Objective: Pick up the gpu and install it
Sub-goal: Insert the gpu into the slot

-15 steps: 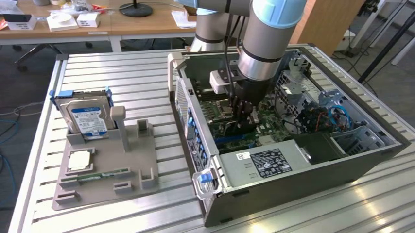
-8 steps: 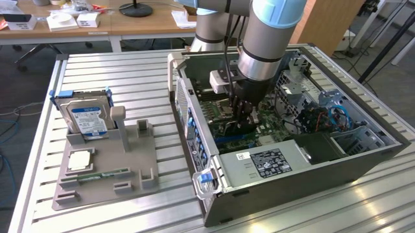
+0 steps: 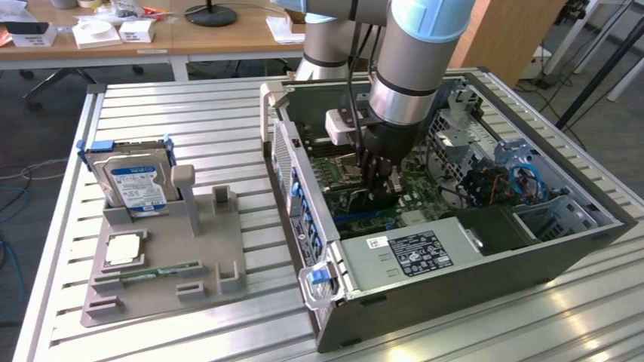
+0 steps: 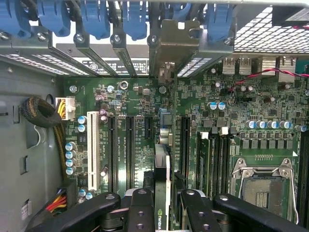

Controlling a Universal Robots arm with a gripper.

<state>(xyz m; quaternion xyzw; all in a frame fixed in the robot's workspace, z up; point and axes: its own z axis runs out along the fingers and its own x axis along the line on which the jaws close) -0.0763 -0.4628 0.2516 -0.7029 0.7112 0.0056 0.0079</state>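
The arm (image 3: 408, 68) reaches down from the top centre of the exterior view into the open case (image 3: 563, 256), which lies on its side on the slatted table (image 3: 181, 113) and takes up the right half of that frame. The gripper (image 3: 378, 185) is deep inside, just above the board (image 3: 423, 197) near the middle of the case. In the wrist view its black fingers (image 4: 140, 208) sit at the bottom centre, drawn in narrow on the gpu (image 4: 161, 188), which they pinch edge-on between them (a small green logo shows on the card's near end). The card stands upright and runs up the middle of the frame over the green board (image 4: 241, 145), between the long black slots (image 4: 129, 150) to one side and another black slot (image 4: 185, 140) to the other; whether its lower edge is already in a slot I cannot tell. Its metal bracket (image 4: 176, 41) sits at the top centre, against the row of slot covers with blue latches (image 4: 96, 19). A white slot (image 4: 91, 150) lies to the left of centre, and the empty processor socket (image 4: 263, 186) fills the lower right. In the exterior view a grey fixture (image 3: 166, 264) lies at the lower left of the frame, well apart from the case, holding a hard drive (image 3: 136, 185) with a blue label upright at its back, a square chip (image 3: 121, 249) in front of that, and a green memory stick (image 3: 161, 271) standing on its long edge nearer the front edge. A silver power supply (image 3: 412, 253) with a black label fills the case's near corner.
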